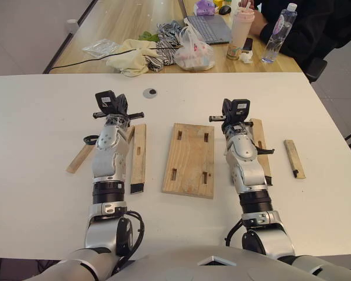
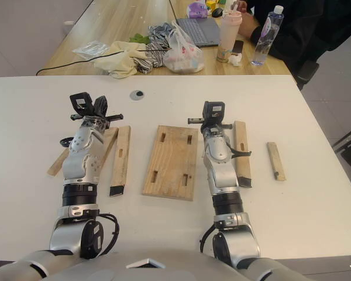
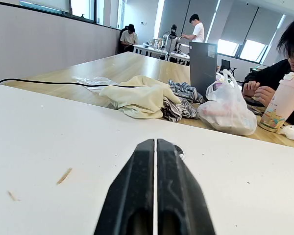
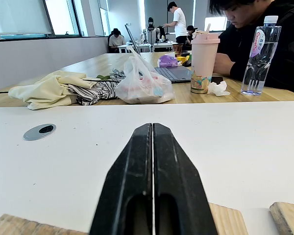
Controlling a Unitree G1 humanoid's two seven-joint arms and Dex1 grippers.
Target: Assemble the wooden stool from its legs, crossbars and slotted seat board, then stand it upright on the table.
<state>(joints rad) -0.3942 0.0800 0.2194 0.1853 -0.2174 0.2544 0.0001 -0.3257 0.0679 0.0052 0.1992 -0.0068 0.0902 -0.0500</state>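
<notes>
The left end effector [image 3: 156, 143] sits low over the white surface [image 1: 41, 117], its two black fingers pressed flat together with nothing between them. The right end effector [image 4: 152, 126] is in the same state, fingers together and empty. Both point away from the robot.

The stool lies in loose parts around them. Just right of the left end effector and back along its arm, a slotted leg [image 1: 139, 153] lies flat with a dark cap at its near end. To the left and behind, a slanted strip [image 1: 79, 159] runs partly under that arm. Between the two end effectors and behind their tips, the seat board [image 1: 189, 159] lies flat with four slots facing up, touching none of the other parts. Close on the right of the right end effector, a long leg [image 1: 259, 140] lies beside the arm, partly hidden by it. A short crossbar [image 1: 294, 158] lies farther right, well apart.

Ahead of the left end effector and a little to its right is a grey round disc [image 1: 150, 93] set in the surface. Beyond the surface's far edge, a wooden surface [image 1: 93, 29] carries a cream cloth [image 1: 131, 55], a striped cloth [image 1: 167, 35], a plastic bag [image 1: 194, 52], a laptop [image 1: 209, 26], a pink cup [image 1: 240, 32] and a water bottle [image 1: 279, 32].
</notes>
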